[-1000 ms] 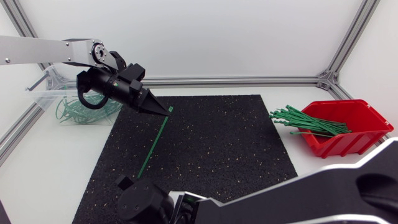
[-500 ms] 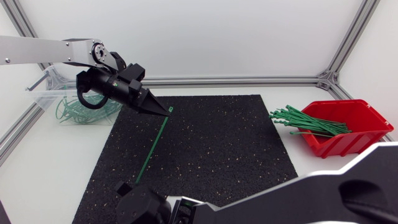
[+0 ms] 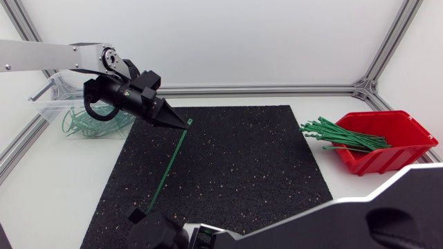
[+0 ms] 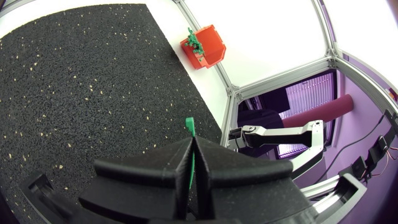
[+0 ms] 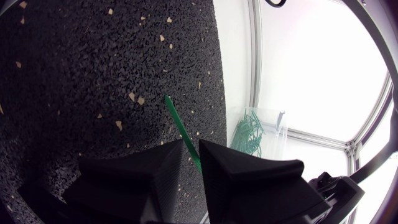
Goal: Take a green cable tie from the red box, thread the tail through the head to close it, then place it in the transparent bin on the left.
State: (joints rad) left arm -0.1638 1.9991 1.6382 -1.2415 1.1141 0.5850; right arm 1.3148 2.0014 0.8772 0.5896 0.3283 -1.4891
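My left gripper (image 3: 183,123) is shut on a green cable tie (image 3: 169,166) near its head end, over the far left part of the black mat (image 3: 235,159). In the left wrist view the head end (image 4: 189,124) pokes out past the left gripper (image 4: 191,142). The strap slants down toward the front edge of the mat. Its tail runs between the fingers of my right gripper (image 3: 142,213), which stands open with a narrow gap. In the right wrist view the tie (image 5: 177,118) passes into that gap of the right gripper (image 5: 193,148). The red box (image 3: 387,149) holds several green ties (image 3: 346,136).
The transparent bin (image 3: 52,107) at the far left holds closed green ties (image 3: 90,124) and also shows in the right wrist view as the bin (image 5: 258,134). The red box (image 4: 202,50) sits beside the mat's right edge. Aluminium frame rails border the table.
My right gripper has slid back along the tail toward the table's front edge, and its fingers have drawn closer together. The left gripper and the tie have stayed put.
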